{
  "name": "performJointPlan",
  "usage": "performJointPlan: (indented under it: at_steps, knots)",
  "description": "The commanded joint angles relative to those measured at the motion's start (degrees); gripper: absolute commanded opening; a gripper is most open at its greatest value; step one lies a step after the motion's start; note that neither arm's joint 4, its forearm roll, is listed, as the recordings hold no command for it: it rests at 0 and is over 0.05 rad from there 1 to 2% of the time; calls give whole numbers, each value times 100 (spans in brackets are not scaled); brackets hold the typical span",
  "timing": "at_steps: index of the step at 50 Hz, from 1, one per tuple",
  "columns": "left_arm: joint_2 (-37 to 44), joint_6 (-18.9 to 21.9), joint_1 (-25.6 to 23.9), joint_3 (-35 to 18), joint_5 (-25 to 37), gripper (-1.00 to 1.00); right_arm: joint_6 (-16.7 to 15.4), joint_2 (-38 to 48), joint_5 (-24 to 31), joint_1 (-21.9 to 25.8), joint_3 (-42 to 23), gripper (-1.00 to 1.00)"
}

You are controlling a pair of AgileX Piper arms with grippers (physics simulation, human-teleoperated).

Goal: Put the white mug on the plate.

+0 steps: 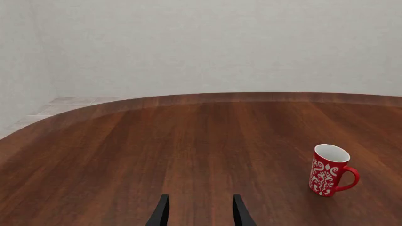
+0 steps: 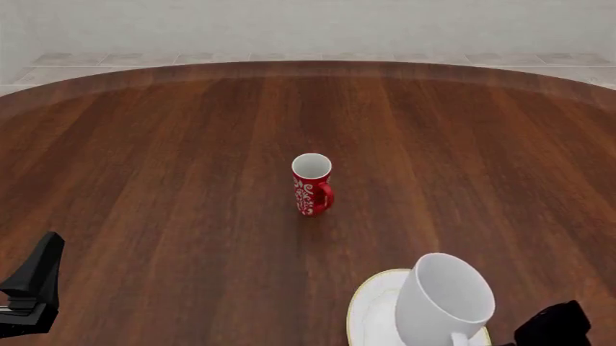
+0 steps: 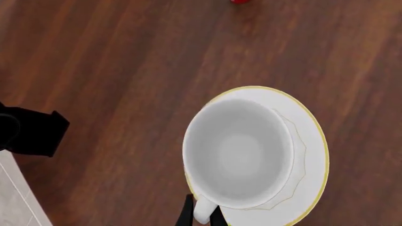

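Nearest you, your right gripper [image 3: 201, 215] has its jaws closed on the handle of the white mug [image 2: 443, 303], which is over the plate [image 2: 371, 310] at the near right. Release too high or tilted and it could tip off the rim. Your left gripper [image 1: 199, 209] is open, holding nothing. Farther out, the red mug [image 2: 312, 184] stands mid-counter [image 2: 173, 158], well clear.

front high; wrists low, sharing table [image 2: 173, 180].
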Motion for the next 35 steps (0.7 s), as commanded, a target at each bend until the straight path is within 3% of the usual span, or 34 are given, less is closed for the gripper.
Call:
performJointPlan:
  at_steps: [1,19,26,27,35]
  knots:
    - [0,-1,-1,0,0,100,48,169,-216,-20,84,-100]
    - [0,1,0,0,1,100,122,687,-733,23,242,-100]
    - [0,2,-2,0,-1,100,78,710,-698,-22,184,-100]
    - [0,1,0,0,1,100,82,722,-705,-25,193,100]
    - [0,1,-1,0,0,100,77,807,-797,-26,231,100]
